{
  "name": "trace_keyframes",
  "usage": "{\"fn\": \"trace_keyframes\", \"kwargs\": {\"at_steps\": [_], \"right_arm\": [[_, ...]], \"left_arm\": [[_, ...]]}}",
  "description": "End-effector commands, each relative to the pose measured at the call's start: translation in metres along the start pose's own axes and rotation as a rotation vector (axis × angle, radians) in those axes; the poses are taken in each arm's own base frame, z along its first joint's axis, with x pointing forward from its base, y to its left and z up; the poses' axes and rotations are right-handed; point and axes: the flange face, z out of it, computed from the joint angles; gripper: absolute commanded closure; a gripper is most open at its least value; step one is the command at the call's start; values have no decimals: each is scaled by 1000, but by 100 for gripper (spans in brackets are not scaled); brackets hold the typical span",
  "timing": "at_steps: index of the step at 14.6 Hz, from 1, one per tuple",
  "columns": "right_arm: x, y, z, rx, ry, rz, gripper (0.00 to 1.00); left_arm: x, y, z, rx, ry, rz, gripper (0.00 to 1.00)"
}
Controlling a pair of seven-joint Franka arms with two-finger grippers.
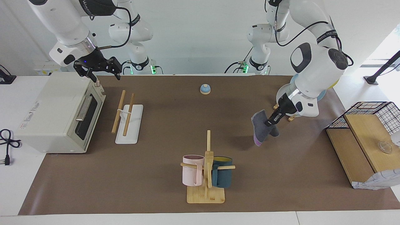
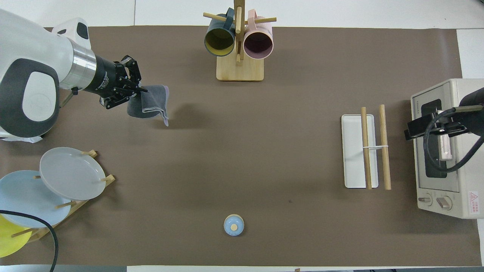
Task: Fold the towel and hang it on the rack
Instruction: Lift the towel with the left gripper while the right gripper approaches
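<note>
Folded towel (image 1: 262, 127) pinched in left gripper (image 1: 270, 121), clear of the table, well apart from rack (image 1: 126, 116). Carry level; drape centered across both rods. Right gripper (image 1: 100, 77) wide, waiting beside rack.

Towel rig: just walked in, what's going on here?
The left gripper is shut on the folded towel and holds it in the air over the brown mat at the left arm's end of the table; the towel hangs from the grip. The rack stands bare at the right arm's end, beside the toaster oven. The right gripper waits open above the oven. Hanging is not yet done.
</note>
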Motion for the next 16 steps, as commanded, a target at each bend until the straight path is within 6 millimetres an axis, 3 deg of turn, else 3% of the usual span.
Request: {"fn": "trace_keyframes", "kwargs": {"at_steps": [1,3,5,11,12,16], "right_arm": [[-8,1,2,60,0,62,0],[-10,-10,6,142,-18,182,0],[-12,-34,15,292,-22,323,0],[-14,-184,34,529,-36,762,0],[-15,-203,39,585,-46,837,0],[-6,-246,62,746,-144,1110,0]], "left_arm": [[-38,-5,-35,-40,-45,-241,100],[-64,-1,-41,-51,-90,-397,100],[-89,-1,-45,-50,-118,-554,100],[-144,-12,-29,-37,-192,-788,100],[-153,-11,-25,-46,-195,-828,100],[-179,-17,-9,-66,-196,-913,100]]}}
